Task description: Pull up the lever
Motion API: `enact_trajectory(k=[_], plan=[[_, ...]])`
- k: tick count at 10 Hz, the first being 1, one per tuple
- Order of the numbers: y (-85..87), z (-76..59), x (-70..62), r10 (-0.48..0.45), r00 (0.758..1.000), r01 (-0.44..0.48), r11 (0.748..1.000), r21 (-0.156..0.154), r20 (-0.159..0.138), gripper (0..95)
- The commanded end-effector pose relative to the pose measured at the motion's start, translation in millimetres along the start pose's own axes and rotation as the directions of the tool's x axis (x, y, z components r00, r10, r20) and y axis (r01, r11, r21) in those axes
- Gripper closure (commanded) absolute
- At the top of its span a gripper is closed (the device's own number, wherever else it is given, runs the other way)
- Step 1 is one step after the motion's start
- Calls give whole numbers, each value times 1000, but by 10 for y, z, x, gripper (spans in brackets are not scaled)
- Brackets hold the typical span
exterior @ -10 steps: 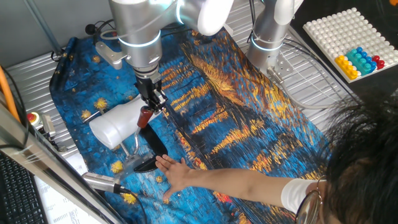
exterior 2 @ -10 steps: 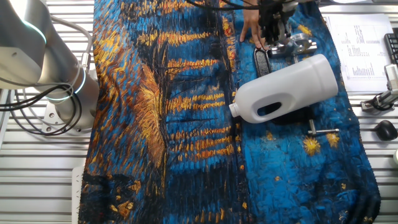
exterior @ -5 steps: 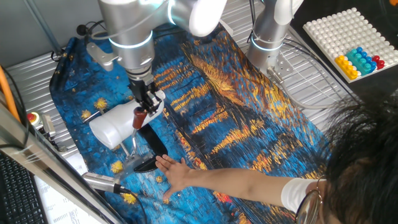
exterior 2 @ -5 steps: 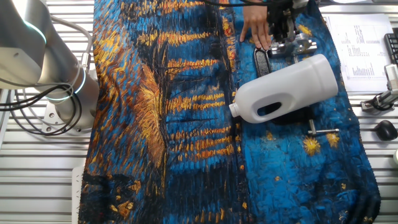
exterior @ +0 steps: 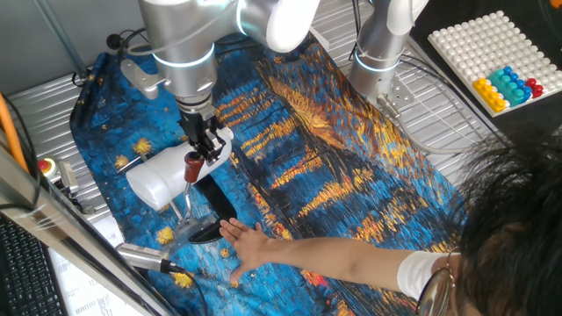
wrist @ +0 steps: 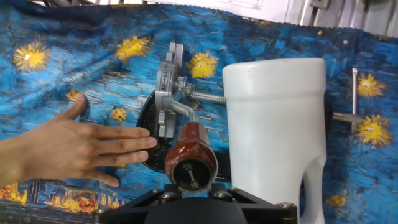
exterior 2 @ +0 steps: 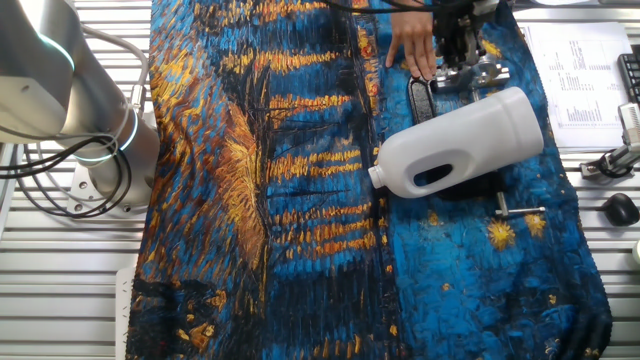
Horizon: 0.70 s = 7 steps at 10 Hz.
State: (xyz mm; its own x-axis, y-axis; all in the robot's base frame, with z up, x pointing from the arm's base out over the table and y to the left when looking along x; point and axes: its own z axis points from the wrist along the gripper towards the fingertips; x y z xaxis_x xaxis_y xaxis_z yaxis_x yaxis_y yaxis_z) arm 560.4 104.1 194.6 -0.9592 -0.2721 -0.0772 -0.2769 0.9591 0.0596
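**Pincer on lever knob, person's hand holding base**

Tabletop: ribbed metal, mostly covered by a blue-and-orange painted cloth.

Arm: silver, reaching down from above over the left part of the cloth.

White plastic jug: lying on its side on the cloth, handle cut-out facing up in the other fixed view. It lies just beside the lever mechanism.

Person's hand: flat on the cloth, fingertips touching the black base of the mechanism.

Pincer: closed around the dark-red knob; hand view shows the knob right at the bottom edge between the finger mounts.

Lever: slim silver arm rising from a silver bracket on the black base, ending in the dark-red knob. In one fixed view it stands steeply tilted, close to upright, against the jug's side.
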Motion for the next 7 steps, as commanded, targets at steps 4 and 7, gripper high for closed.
enact_trajectory(k=[4, 7], plan=[[-1, 3, -13, -54, 998, 54, 999, -4, 18, 760], [-1, 3, -13, -60, 998, 60, 998, -1, 26, 760]])
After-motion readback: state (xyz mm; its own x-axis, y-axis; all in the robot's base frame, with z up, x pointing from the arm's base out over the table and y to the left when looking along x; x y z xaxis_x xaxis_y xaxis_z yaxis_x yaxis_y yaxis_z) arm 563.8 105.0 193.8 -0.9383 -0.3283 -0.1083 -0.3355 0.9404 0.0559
